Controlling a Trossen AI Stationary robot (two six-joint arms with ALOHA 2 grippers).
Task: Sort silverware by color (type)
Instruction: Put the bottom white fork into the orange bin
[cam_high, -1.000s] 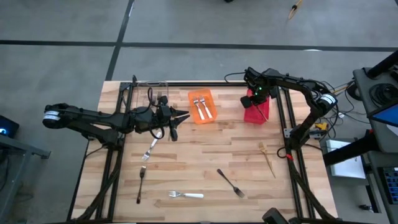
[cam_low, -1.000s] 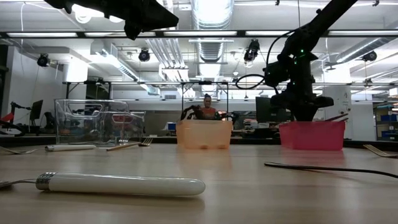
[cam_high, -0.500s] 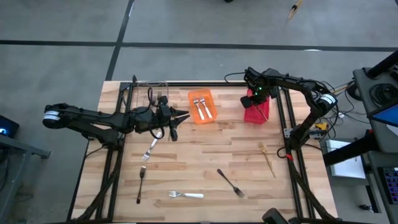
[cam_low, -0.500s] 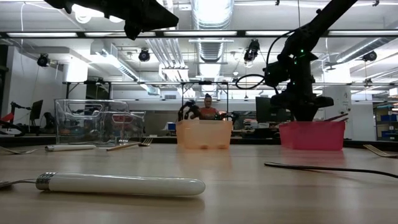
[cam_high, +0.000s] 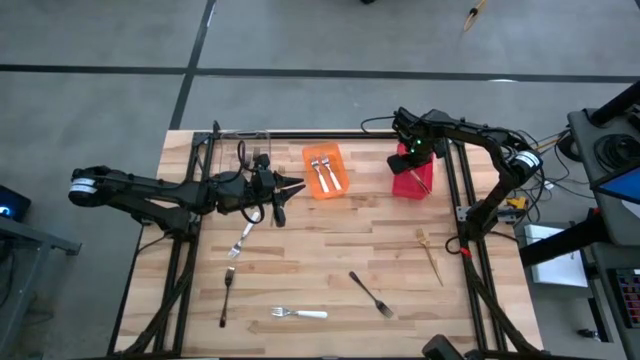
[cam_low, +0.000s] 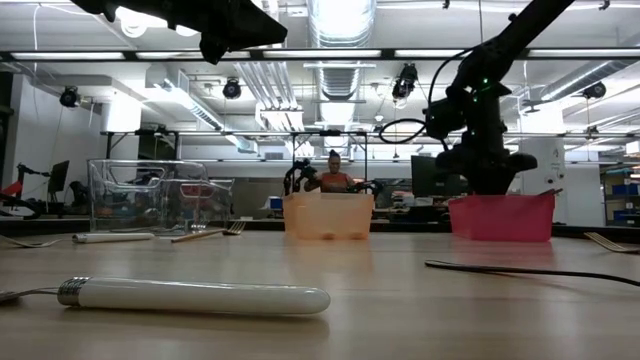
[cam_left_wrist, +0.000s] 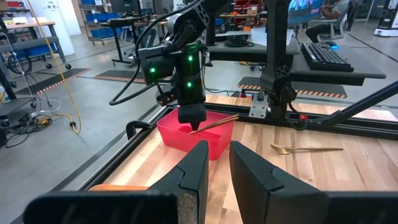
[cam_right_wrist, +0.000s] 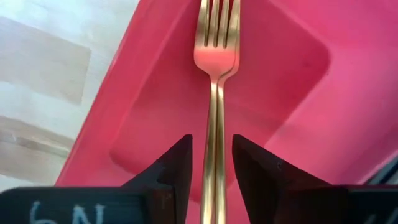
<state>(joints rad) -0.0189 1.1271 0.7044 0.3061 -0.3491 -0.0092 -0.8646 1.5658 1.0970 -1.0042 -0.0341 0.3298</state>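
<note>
My right gripper (cam_right_wrist: 212, 143) hangs open over the red bin (cam_high: 405, 185), pointing down. Two gold forks lie in that bin below it, their handles passing between the fingers in the right wrist view; the handle ends lean on the bin's rim (cam_left_wrist: 231, 118). My left gripper (cam_left_wrist: 219, 163) is open and empty, hovering between the clear bin (cam_high: 243, 152) and the orange bin (cam_high: 325, 172). On the table lie two more gold forks (cam_high: 431, 252), two dark forks (cam_high: 371, 293) (cam_high: 227, 296) and two white-handled forks (cam_high: 300, 314) (cam_high: 243, 239).
The orange bin holds two white-handled forks, and the clear bin holds dark forks. All three bins stand along the far edge. Black frame rails (cam_high: 462, 215) run down both table sides. A person sits far behind the table (cam_low: 334, 172).
In the low view, a gold fork's handle end over the red bin's rim has sunk lower than it stood a second ago. The left arm has kept still, but the right gripper has begun to open.
</note>
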